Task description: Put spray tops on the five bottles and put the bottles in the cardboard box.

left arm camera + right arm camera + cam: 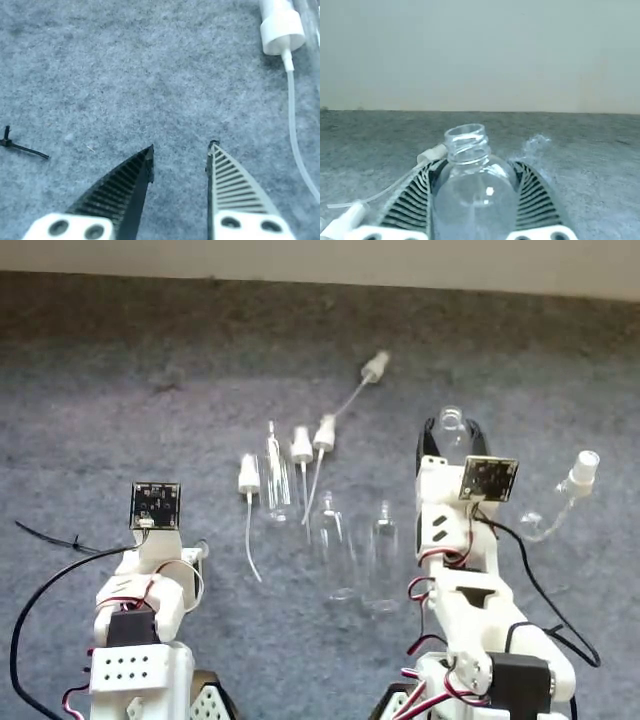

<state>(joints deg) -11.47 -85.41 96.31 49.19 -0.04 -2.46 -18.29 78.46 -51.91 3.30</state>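
Over the grey felt table (pixel 120 360) in the high view, the right gripper (pixel 452 432) sits around a clear bottle (pixel 452 418). Three uncapped bottles lie near the middle: a slim bottle (pixel 276 480), and a middle bottle (pixel 332 540) and a near bottle (pixel 383 545) side by side. Four loose spray tops (pixel 301 445) lie around the slim bottle and beyond it. A capped bottle (pixel 555 510) lies at the right.

From the left wrist, the left gripper (pixel 180 150) hangs with its fingers spread, bare felt between them. One spray top (pixel 281 30) with its tube lies near, a cable tie (pixel 22 147) off to the side.

From the right wrist, the right gripper (pixel 472 167) pinches the clear bottle (pixel 470 195) from both sides, its neck open.
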